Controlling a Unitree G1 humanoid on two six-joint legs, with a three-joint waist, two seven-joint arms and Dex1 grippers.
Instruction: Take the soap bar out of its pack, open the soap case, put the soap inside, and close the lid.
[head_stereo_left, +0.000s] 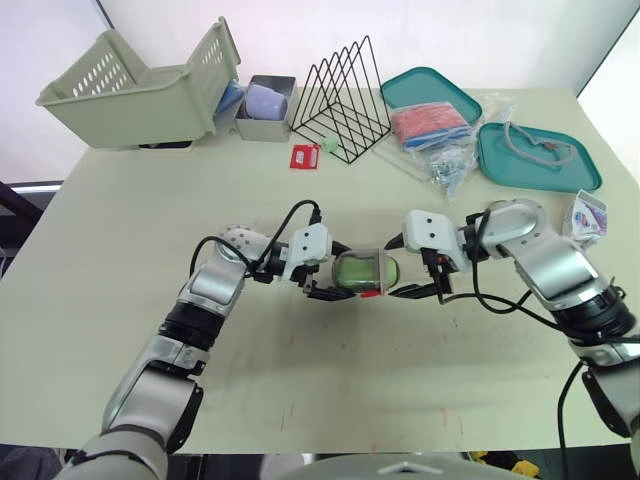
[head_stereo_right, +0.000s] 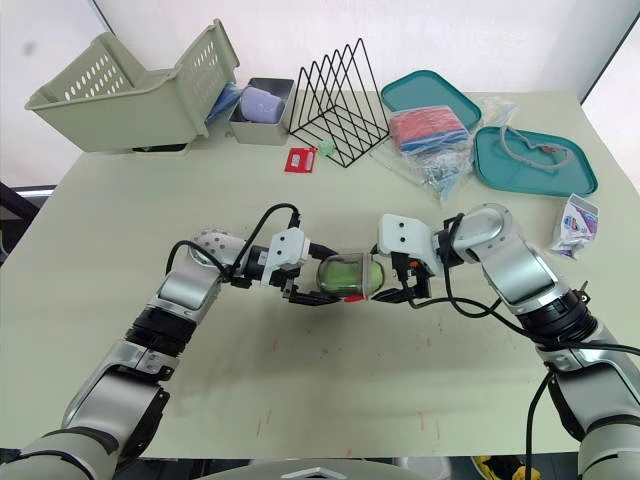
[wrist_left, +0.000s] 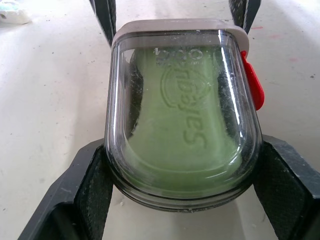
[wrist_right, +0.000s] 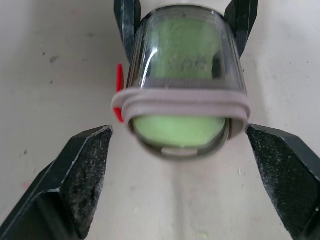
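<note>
The soap case (head_stereo_left: 365, 270) lies on its side at the table's middle, a clear dome on a grey rim with a red latch (wrist_left: 251, 82). The green soap bar (wrist_left: 175, 135) sits inside it, seen through the dome. My left gripper (head_stereo_left: 340, 272) is shut on the case's domed end, its black fingers (wrist_left: 95, 185) pressed against both sides. My right gripper (head_stereo_left: 400, 268) is open at the rim end, and its fingers (wrist_right: 85, 170) stand apart on either side of the case (wrist_right: 182, 75) without touching it.
At the back stand a beige basket (head_stereo_left: 140, 90), a grey tub with a purple cup (head_stereo_left: 265, 105) and a black wire rack (head_stereo_left: 340, 100). Two teal trays (head_stereo_left: 540, 160), a plastic bag (head_stereo_left: 435, 130) and a white packet (head_stereo_left: 587, 215) lie at the right.
</note>
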